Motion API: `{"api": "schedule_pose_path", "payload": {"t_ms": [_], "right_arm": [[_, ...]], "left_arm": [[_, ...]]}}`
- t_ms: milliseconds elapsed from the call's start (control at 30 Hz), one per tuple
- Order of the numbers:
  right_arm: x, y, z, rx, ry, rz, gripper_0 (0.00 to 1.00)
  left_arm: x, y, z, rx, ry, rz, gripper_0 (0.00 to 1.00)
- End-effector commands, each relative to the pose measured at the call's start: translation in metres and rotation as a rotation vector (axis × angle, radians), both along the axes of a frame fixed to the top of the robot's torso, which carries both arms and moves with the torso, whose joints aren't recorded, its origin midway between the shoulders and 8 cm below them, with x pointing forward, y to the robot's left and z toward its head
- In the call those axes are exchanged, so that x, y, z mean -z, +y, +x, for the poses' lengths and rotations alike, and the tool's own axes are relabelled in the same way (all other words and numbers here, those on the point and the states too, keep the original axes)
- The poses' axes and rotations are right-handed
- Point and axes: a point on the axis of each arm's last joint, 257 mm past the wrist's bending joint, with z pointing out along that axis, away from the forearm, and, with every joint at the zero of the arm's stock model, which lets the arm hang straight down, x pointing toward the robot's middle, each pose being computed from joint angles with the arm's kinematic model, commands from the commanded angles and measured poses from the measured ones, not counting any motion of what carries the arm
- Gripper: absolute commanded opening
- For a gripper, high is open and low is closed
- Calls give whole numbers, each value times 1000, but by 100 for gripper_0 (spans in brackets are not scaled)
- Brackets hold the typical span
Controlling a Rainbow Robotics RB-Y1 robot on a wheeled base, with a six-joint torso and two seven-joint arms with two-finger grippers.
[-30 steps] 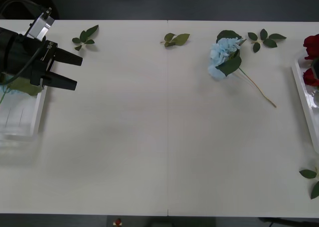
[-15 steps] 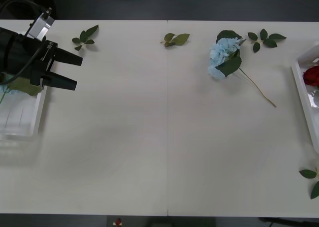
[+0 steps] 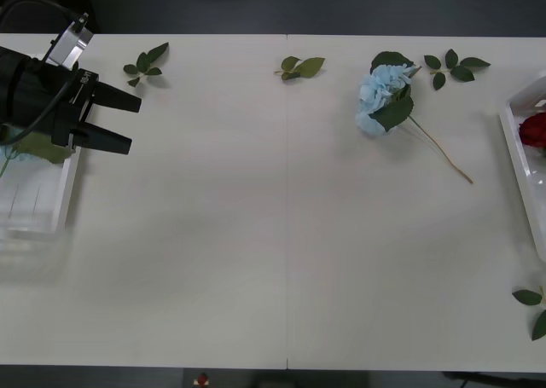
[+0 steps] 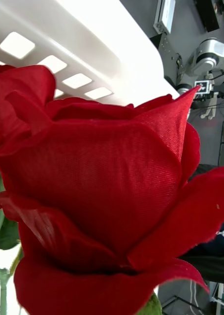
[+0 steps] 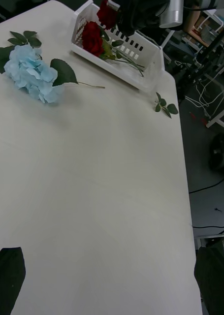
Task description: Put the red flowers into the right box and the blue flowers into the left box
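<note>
My claw (image 5: 109,275) hangs with its fingers spread above the white table (image 5: 92,197). Well ahead lies a blue hydrangea (image 5: 32,74); beyond it, red roses (image 5: 92,38) rest inside the white slotted box (image 5: 136,61).

Right box (image 3: 522,141) and its red flowers (image 3: 535,130), cut by the frame's edge.

White table (image 3: 256,234) bears a blue flower (image 3: 380,98), leaf sprigs (image 3: 300,66) and both boxes (image 3: 522,149)
</note>
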Motion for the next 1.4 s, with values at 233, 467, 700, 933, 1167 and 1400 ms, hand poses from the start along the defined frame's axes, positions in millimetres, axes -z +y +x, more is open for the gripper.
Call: {"api": "schedule_pose_path", "payload": {"t_ms": [233,467,700,933,1167,1400], "right_arm": [[-22,-18,10,5,-60,6,39],[-18,-8,16,-23,-69,49,77],[-15,19,26,-65,-76,126,90],[-24,81,34,-181,-43,250,91],[-39,161,30,-243,8,430,90],[-58,230,28,-303,76,486,91]], "left_arm": [[-14,0,2,4,-43,-11,100],[-14,0,2,4,-43,-11,100],[-14,0,2,4,-43,-11,100],[-14,0,2,4,-43,-11,100],[-14,0,2,4,-43,-11,100],[-14,0,2,4,-43,-11,100]]}}
